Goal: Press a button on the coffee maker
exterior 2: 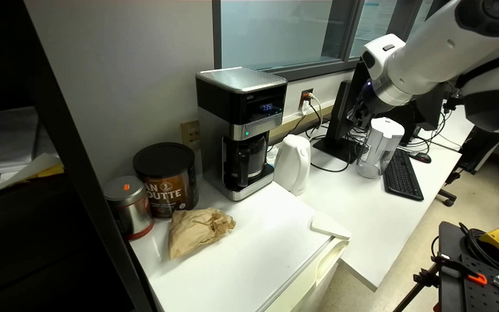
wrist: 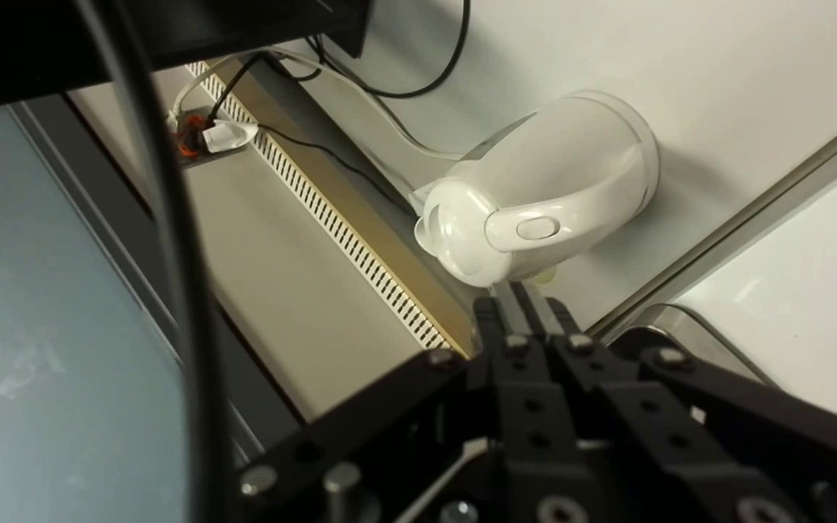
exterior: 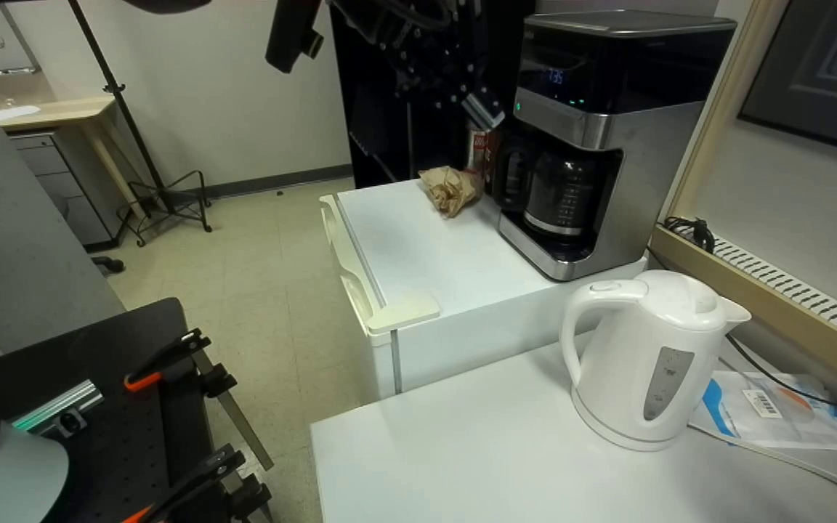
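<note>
The coffee maker (exterior: 662,167) is a boxy black and silver machine with a dark glass carafe in its front. Its display is lit blue with green lights. It also stands upright in an exterior view (exterior 2: 217,147). In the wrist view only a rounded silver corner (wrist: 709,345) of it shows, beside the jaws. My gripper (wrist: 524,294) has its fingertips together with only a thin dark slit and holds nothing. It hangs in the air (exterior: 487,116), apart from the machine. In an exterior view the gripper (exterior 2: 358,118) is near the monitor, right of the machine.
A white kettle (exterior: 651,363) stands beside the coffee maker; in the wrist view the kettle (wrist: 556,181) lies beyond the fingertips. A brown paper bag (exterior 2: 199,229), coffee cans (exterior 2: 167,182), a water pitcher (exterior 2: 379,147) and a monitor (exterior 2: 340,121) stand around. Cables run along the wall.
</note>
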